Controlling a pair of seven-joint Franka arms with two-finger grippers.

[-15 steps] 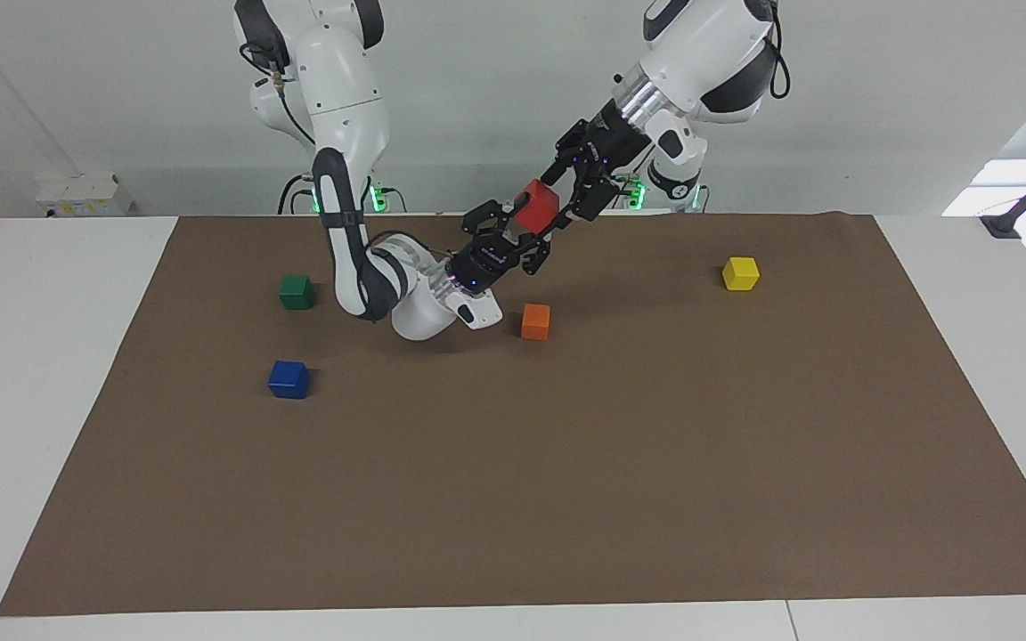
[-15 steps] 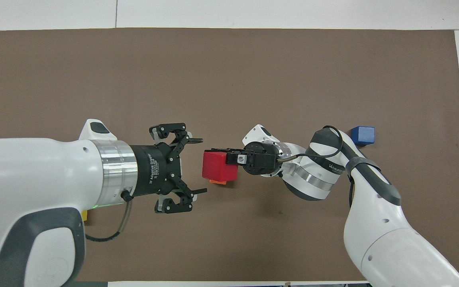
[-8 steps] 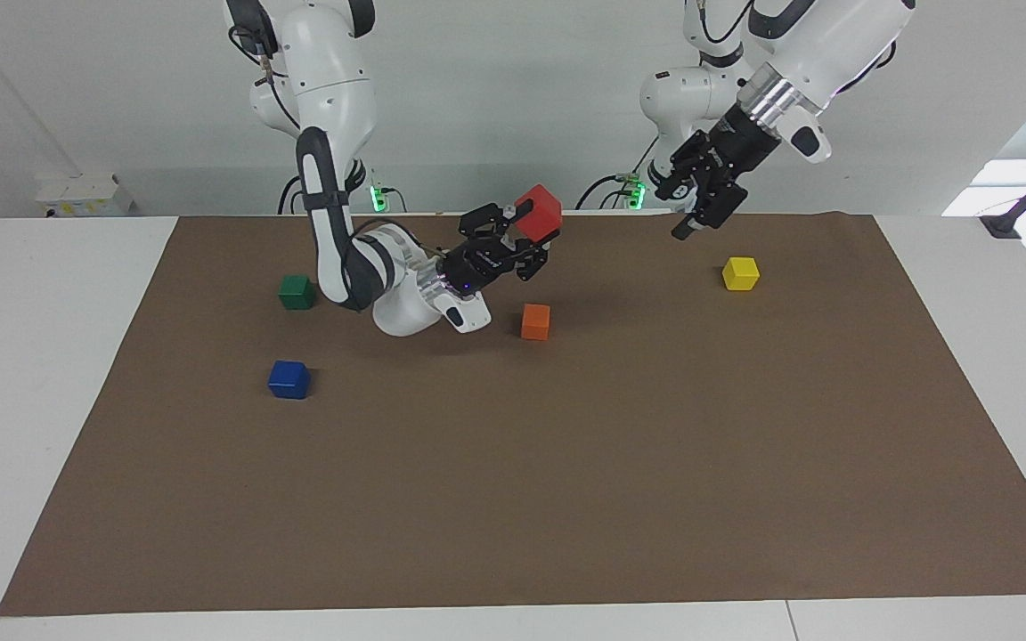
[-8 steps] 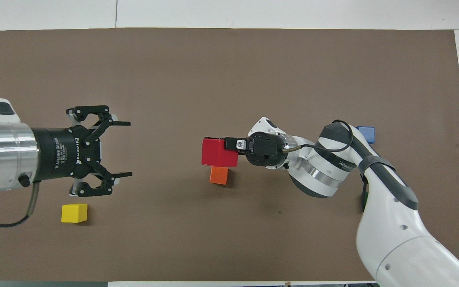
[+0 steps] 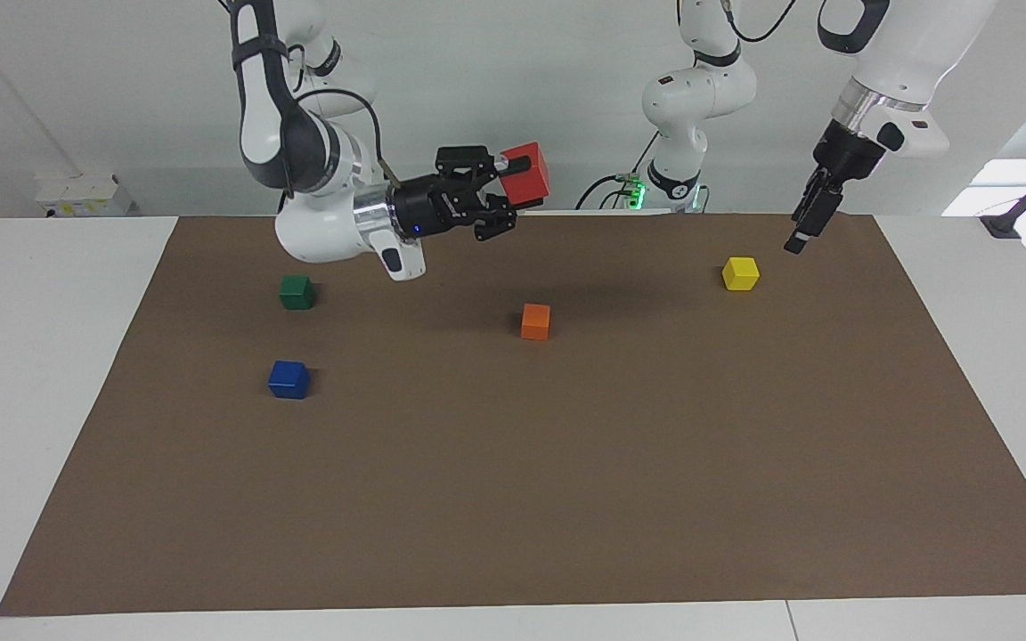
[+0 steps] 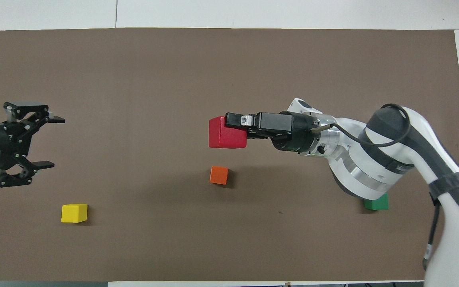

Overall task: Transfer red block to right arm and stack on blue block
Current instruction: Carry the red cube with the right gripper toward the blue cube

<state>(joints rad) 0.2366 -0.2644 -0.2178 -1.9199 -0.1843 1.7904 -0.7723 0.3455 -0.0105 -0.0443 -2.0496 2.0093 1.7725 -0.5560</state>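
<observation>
My right gripper [image 5: 513, 187] is shut on the red block [image 5: 527, 174] and holds it high in the air over the middle of the mat, with the arm stretched sideways. The gripper [image 6: 239, 128] and the red block [image 6: 226, 133] also show in the overhead view. The blue block [image 5: 289, 379] sits on the mat toward the right arm's end; in the overhead view the right arm hides it. My left gripper [image 5: 802, 230] is raised over the mat's left-arm end. In the overhead view it [image 6: 54, 141] is open and empty.
An orange block [image 5: 535, 321] lies mid-mat. A green block [image 5: 297, 291] sits nearer to the robots than the blue block. A yellow block [image 5: 740, 273] lies below the left gripper's side. A brown mat [image 5: 566, 499] covers the table.
The left gripper has let go and pulled back, open, to its own end of the table. The right gripper has lifted the red block higher.
</observation>
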